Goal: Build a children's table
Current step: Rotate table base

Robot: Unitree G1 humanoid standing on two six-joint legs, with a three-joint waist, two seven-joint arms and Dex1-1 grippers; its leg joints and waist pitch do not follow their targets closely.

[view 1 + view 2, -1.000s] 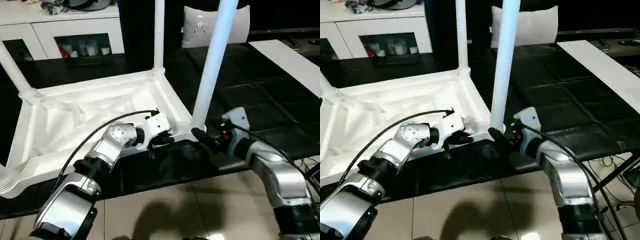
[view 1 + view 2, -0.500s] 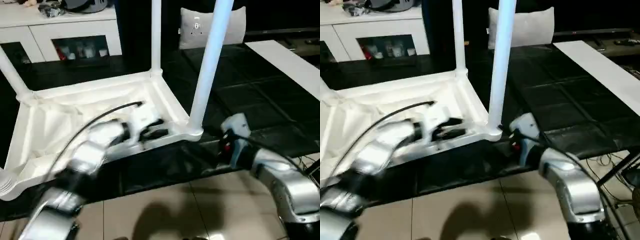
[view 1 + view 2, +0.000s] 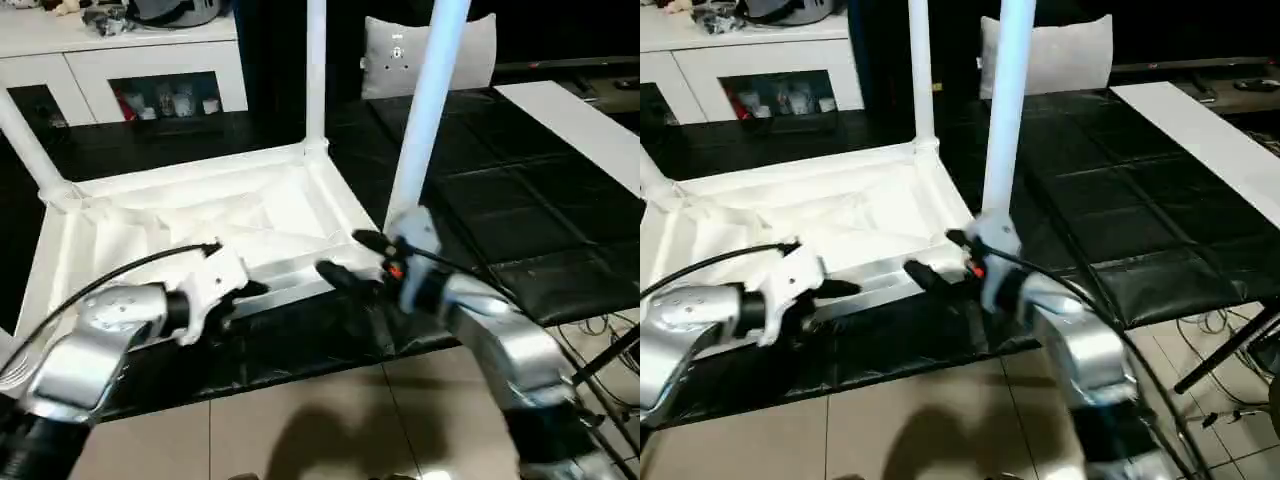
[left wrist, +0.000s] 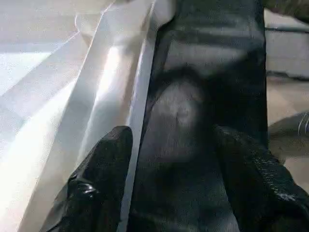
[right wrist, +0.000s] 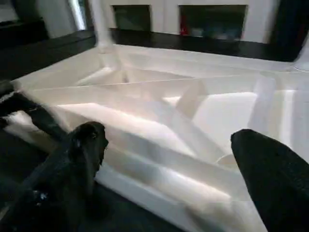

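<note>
The children's table lies upside down on a black surface, its ribbed white underside (image 3: 200,215) facing up. Three legs stand in corner sockets: the far left leg (image 3: 25,135), the far right leg (image 3: 316,70) and the near right leg (image 3: 425,120). My left gripper (image 3: 248,290) hovers at the near rim (image 4: 137,111), open, with one finger (image 4: 101,174) by the white edge and nothing held. My right gripper (image 3: 348,258) is open just left of the near right leg's base, pointing across the ribbed underside (image 5: 183,106); its fingers (image 5: 82,145) hold nothing.
A white cabinet (image 3: 150,70) with dark glass doors stands behind the table. A grey cushion (image 3: 400,55) and a long white board (image 3: 580,120) lie on the black surface (image 3: 520,230) to the right. Tiled floor (image 3: 300,420) lies in front, with cables (image 3: 615,330) at right.
My left gripper has opened, let go of the near rim and drawn back to the left. My right gripper has swung from the near right leg's base leftward over the rim.
</note>
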